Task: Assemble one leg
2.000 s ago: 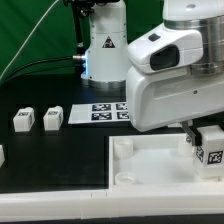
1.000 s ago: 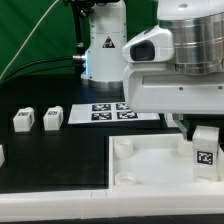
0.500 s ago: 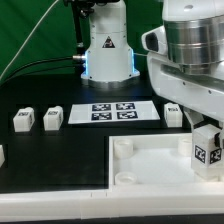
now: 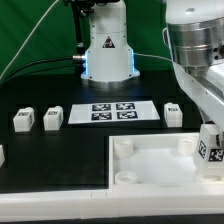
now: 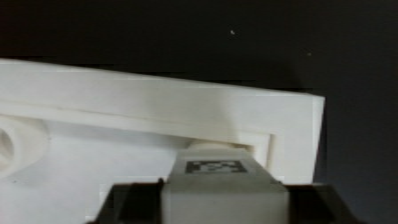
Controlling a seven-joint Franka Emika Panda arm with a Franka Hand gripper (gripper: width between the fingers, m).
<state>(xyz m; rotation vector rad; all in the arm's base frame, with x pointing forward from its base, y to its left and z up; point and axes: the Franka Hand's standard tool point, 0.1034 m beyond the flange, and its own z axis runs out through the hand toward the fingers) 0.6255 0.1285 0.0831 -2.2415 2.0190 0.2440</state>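
Note:
My gripper [image 4: 209,136] is shut on a leg [image 4: 211,149], a small white block with a black-and-white marker on its face. I hold it at the exterior view's right edge, over the near right corner of the large white tray-shaped piece [image 4: 150,168]. In the wrist view the leg [image 5: 217,176] sits between my dark fingers [image 5: 139,205], just above the tray piece's rim [image 5: 160,105]. A round corner socket [image 5: 15,145] shows at the edge of the wrist view. Whether the leg touches the tray piece is unclear.
Two loose legs [image 4: 23,120] [image 4: 53,118] stand at the exterior view's left and a third [image 4: 172,113] beside the marker board [image 4: 113,112]. Another white part [image 4: 2,155] shows at the left edge. The robot base [image 4: 108,55] stands behind the board.
The arm's bulky body has swung up and toward the exterior view's right, uncovering the marker board and the third loose leg. The held leg has stayed over the tray piece's right corner.

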